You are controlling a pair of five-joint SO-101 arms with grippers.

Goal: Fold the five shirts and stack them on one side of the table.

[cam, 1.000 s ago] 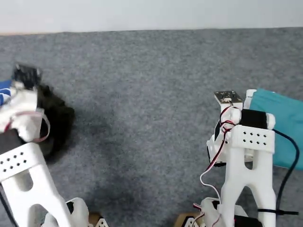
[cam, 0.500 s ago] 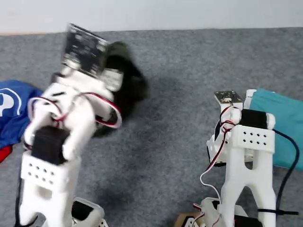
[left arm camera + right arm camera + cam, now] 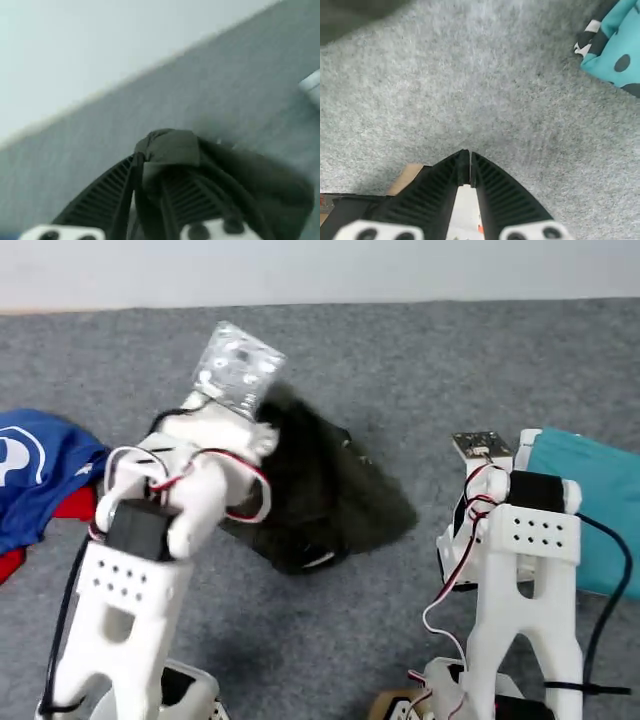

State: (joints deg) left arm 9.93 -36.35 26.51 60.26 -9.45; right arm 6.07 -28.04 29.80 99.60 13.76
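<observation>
A dark green-black shirt point(image 3: 320, 495) hangs crumpled from my left gripper point(image 3: 150, 160), which is shut on a bunched fold of it point(image 3: 170, 147). In the high view the left arm point(image 3: 190, 510) stands over the table's left-centre, and the shirt trails down to the grey surface on its right. My right gripper point(image 3: 465, 160) is shut with nothing in it, low over the bare mat near the front right. The right arm point(image 3: 520, 540) stands beside a teal shirt point(image 3: 595, 500) at the right edge. A blue shirt point(image 3: 35, 475) over a red one point(image 3: 70, 508) lies at the left edge.
The table is covered by a grey mat point(image 3: 420, 390), with a pale wall behind its far edge. A teal polka-dot garment with a striped trim point(image 3: 615, 45) lies near my right gripper. Free mat stretches across the middle and back.
The left arm has swung from the left edge toward the centre, carrying the dark shirt, which now drapes onto the mat. The blue and red shirts are uncovered. The right arm stayed put.
</observation>
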